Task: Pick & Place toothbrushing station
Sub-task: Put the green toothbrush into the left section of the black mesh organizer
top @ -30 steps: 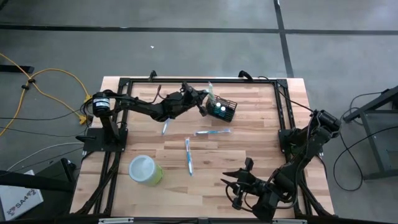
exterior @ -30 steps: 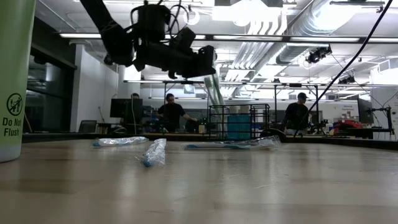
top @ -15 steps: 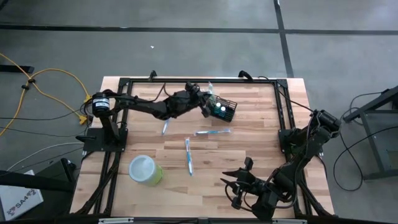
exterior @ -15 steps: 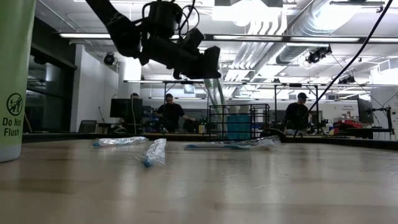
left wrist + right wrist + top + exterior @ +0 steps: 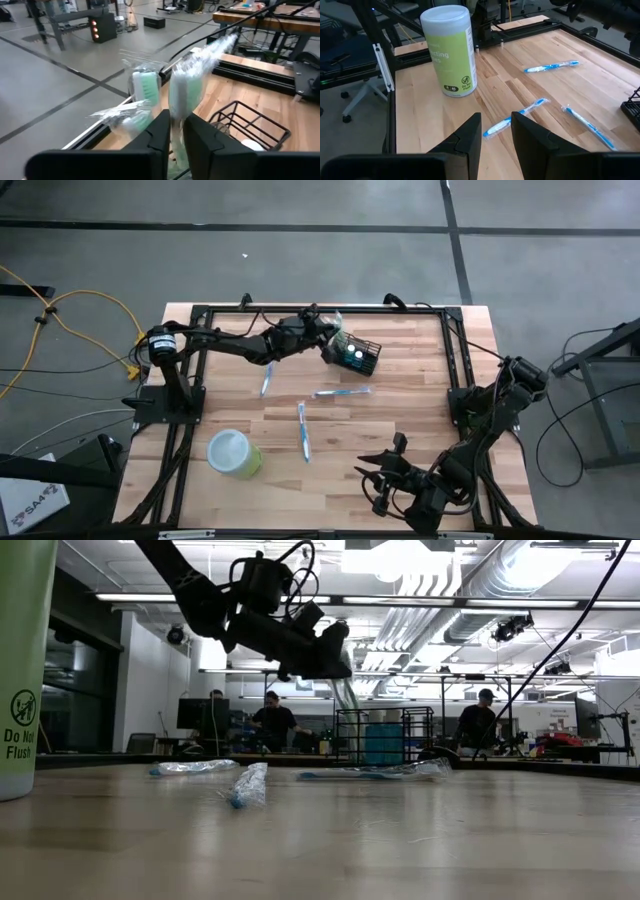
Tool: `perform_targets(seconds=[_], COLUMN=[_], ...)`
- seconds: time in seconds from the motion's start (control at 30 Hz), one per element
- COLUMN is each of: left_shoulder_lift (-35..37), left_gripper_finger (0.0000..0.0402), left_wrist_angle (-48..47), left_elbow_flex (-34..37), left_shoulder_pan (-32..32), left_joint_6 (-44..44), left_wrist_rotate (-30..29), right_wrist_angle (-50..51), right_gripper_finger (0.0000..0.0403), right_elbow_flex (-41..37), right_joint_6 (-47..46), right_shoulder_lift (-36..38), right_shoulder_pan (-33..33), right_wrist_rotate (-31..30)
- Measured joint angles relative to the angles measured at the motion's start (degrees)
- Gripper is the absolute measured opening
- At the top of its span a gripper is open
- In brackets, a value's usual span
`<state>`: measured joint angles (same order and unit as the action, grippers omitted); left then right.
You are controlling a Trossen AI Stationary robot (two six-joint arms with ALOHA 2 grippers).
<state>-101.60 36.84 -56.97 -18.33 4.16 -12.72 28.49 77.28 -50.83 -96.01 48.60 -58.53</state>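
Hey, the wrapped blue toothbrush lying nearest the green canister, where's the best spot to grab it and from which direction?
Probably mid-handle, coming straight down from above. That toothbrush lies flat on the table, long and thin, with bare wood on both sides, so the fingers should straddle it across its narrow width. The right gripper waits closest. The crinkly wrapper may slip, so a centred pinch seems safest.

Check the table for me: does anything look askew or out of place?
Three wrapped blue toothbrushes lie scattered at different angles on the wooden table, outside the black wire-mesh basket. The left end effector holds a wrapped green toothbrush tilted by the basket.
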Motion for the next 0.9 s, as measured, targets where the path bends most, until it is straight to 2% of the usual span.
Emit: perform_targets(seconds=[0.13, 0.33, 0.63, 0.9], left_shoulder_lift=[0.00, 0.00, 0.12, 3.24], left_gripper_finger=[0.0080, 0.0107, 0.0113, 0.0113], left_wrist_angle=[0.04, 0.37, 1.04, 1.33], left_elbow_flex=[0.01, 0.04, 0.09, 0.09], left_shoulder_pan=[0.04, 0.50, 2.17, 3.67], left_joint_6=[-0.25, -1.33, -5.31, -9.38], left_wrist_rotate=[2.00, 2.03, -1.21, -3.59], right_wrist_angle=[0.00, 0.00, 0.00, 0.00], right_gripper_finger=[0.0097, 0.0097, 0.0097, 0.0097], right_elbow_flex=[0.00, 0.00, 0.00, 0.00], right_joint_6=[-0.13, -0.17, -0.17, -0.17], right_shoulder_lift=[0.00, 0.00, 0.00, 0.00], right_shoulder_pan=[0.00, 0.00, 0.00, 0.00], right_wrist_rotate=[-0.01, 0.06, 0.24, 0.26])
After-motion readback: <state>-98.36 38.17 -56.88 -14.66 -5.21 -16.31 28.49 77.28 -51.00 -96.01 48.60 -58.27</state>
